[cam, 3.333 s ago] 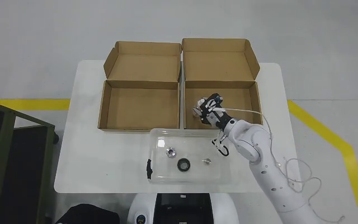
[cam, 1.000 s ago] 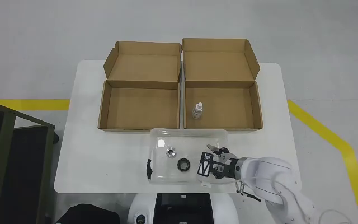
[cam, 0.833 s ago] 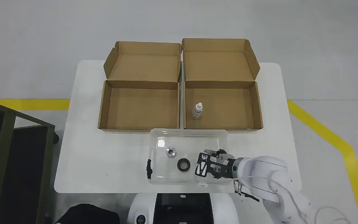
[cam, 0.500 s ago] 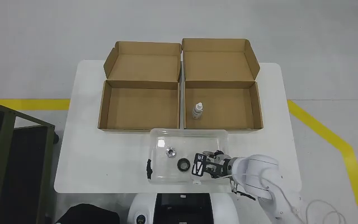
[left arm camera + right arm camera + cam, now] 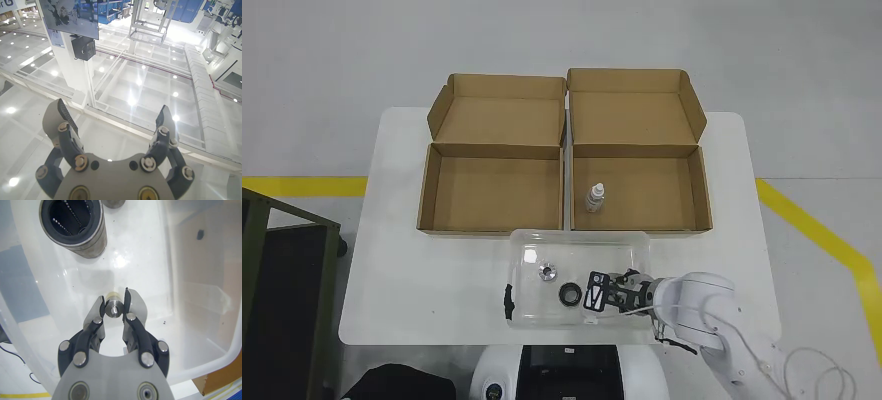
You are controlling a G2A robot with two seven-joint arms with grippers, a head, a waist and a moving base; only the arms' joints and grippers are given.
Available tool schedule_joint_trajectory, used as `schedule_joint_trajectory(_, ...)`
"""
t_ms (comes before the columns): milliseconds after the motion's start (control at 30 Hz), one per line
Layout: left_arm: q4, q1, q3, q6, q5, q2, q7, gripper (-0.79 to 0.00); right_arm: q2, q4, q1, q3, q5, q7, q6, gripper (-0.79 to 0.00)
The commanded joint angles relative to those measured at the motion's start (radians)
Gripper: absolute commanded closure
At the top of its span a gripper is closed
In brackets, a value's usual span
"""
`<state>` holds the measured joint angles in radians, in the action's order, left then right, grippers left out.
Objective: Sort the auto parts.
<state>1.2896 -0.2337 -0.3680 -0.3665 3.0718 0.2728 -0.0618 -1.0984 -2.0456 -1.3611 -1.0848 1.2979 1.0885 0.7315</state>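
Two pads [image 5: 127, 302]: right gripper [image 5: 114, 295] pinching metal stud [image 5: 112, 310] between them, inside clear tray [image 5: 143, 275].
Left gripper [image 5: 111, 103]: fingers spread apart.

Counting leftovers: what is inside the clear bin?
The clear bin holds a cylindrical bearing, a flanged metal piece and a small pin in the right gripper. What lies beneath the gripper is the bin's floor.

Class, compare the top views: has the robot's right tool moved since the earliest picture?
Yes. The right tool has left the right cardboard box and come toward the robot into the clear bin, where it grips a small metal part.
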Motion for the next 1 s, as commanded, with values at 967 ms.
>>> schedule_joint_trajectory(967, 0.000, 0.000, 0.000, 0.000, 0.000, 0.000, 0.000, -0.785, 0.017, -0.187, -0.084, -0.085, 0.173, -0.697, -0.211, 0.000)
